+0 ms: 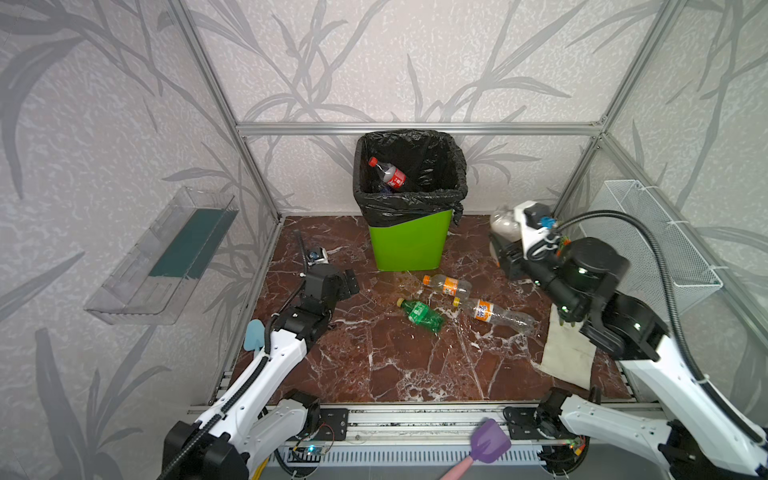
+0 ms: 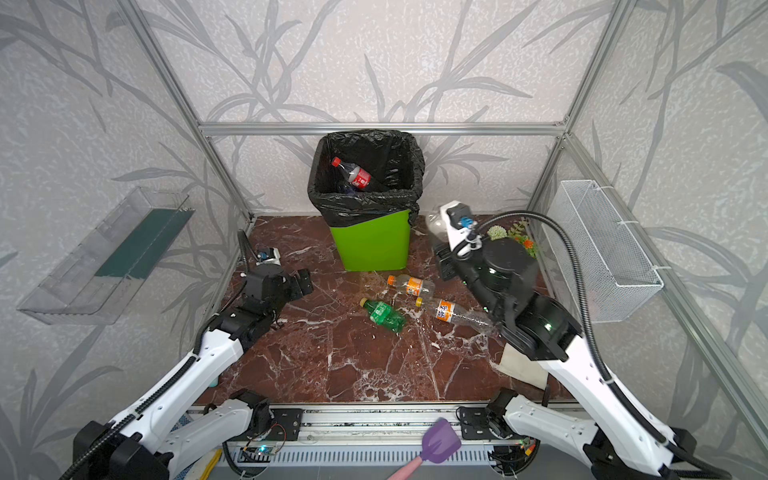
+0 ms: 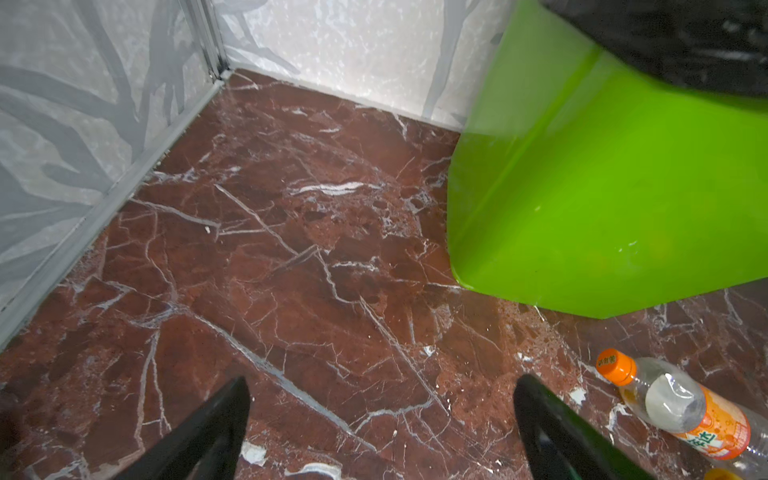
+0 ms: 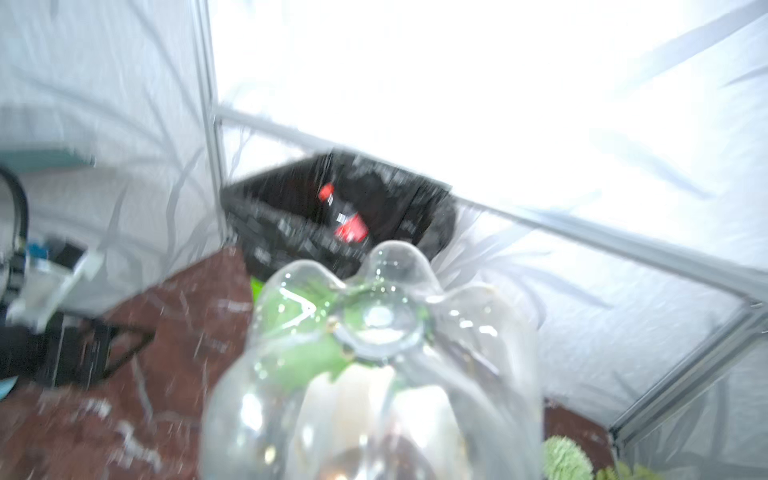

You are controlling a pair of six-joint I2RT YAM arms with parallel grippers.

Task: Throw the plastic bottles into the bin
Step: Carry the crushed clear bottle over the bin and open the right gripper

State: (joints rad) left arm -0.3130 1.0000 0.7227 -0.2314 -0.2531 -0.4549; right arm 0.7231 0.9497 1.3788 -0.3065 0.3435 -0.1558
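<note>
The lime-green bin (image 1: pixel 409 245) (image 2: pixel 374 245) (image 3: pixel 602 187), lined with a black bag, stands at the back wall with a red-labelled bottle (image 1: pixel 388 173) (image 4: pixel 347 222) inside. On the floor in front lie an orange-labelled bottle (image 1: pixel 446 286) (image 3: pixel 681 409), a green bottle (image 1: pixel 419 313) (image 2: pixel 384 313) and a second orange-labelled bottle (image 1: pixel 494 313). My right gripper (image 1: pixel 503 237) is raised to the right of the bin, shut on a clear plastic bottle (image 1: pixel 503 222) (image 4: pixel 374 374) that hides its jaws in the right wrist view. Low over bare floor left of the bin, my left gripper (image 1: pixel 351 282) (image 3: pixel 382 382) is open and holds nothing.
A white wire basket (image 1: pixel 652 237) hangs on the right wall and a clear tray (image 1: pixel 166 253) on the left wall. A pale cloth (image 1: pixel 569 353) lies under the right arm. Artificial plants (image 2: pixel 515 235) sit in the back right corner. A purple spatula (image 1: pixel 488 446) lies at the front rail.
</note>
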